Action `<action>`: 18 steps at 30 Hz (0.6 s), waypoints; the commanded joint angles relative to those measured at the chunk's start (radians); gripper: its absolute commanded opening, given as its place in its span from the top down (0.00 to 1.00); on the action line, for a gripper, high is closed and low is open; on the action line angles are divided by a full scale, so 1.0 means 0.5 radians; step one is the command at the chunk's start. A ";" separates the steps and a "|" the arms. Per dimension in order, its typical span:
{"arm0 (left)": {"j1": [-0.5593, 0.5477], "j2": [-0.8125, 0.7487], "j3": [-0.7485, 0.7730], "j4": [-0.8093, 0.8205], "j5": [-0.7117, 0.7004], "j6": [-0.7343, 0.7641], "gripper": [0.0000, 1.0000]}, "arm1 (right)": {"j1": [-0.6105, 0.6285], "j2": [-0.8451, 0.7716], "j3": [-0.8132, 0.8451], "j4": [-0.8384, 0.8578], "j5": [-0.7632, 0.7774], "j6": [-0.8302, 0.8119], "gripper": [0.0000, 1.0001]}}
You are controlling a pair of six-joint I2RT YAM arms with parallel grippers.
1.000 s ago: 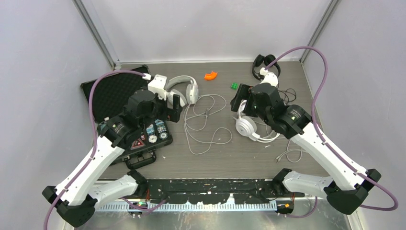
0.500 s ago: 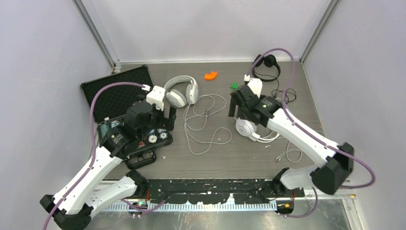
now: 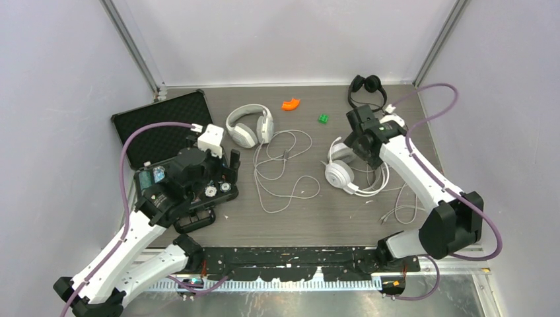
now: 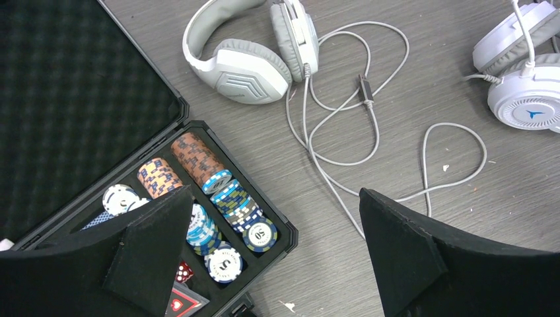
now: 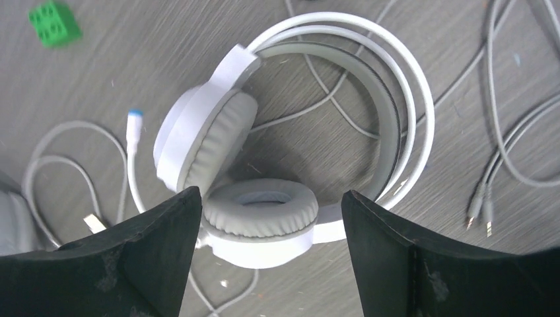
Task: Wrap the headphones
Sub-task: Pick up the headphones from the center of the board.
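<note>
- From above, we see three headsets on the grey wood-grain tabletop (image 3: 310, 218): a pale grey headset (image 3: 249, 125) far and left of centre, a white headset (image 3: 341, 173) right of centre, and a black headset (image 3: 367, 89) in the far right corner.
- A white cable (image 3: 285, 173) lies in loose loops between the grey and white headsets.
- An open black case (image 3: 162, 125) sits at the left, with poker chips (image 3: 214, 190) in its near half. An orange piece (image 3: 290, 104) and a green block (image 3: 323, 119) lie far, near the centre.
- The left jaws hang over the right edge of the case. The right jaws hang over the far side of the white headset.
- From the left wrist, we see the left jaws spread wide and holding nothing. The bare tabletop and a loop of cable (image 4: 370, 132) show between them. The grey headset (image 4: 244, 59) lies beyond, and the chips (image 4: 218, 218) are on the left.
- From the right wrist, we see the right jaws spread wide and empty. The white headset (image 5: 264, 165) lies directly below them, one grey ear cushion facing up and its band curving away. The green block (image 5: 54, 25) sits in the far left corner of the view.
</note>
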 commanded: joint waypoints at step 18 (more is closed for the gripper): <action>-0.005 -0.088 -0.030 0.127 -0.015 0.009 0.00 | -0.353 -0.102 -0.479 -0.185 -0.154 1.224 0.21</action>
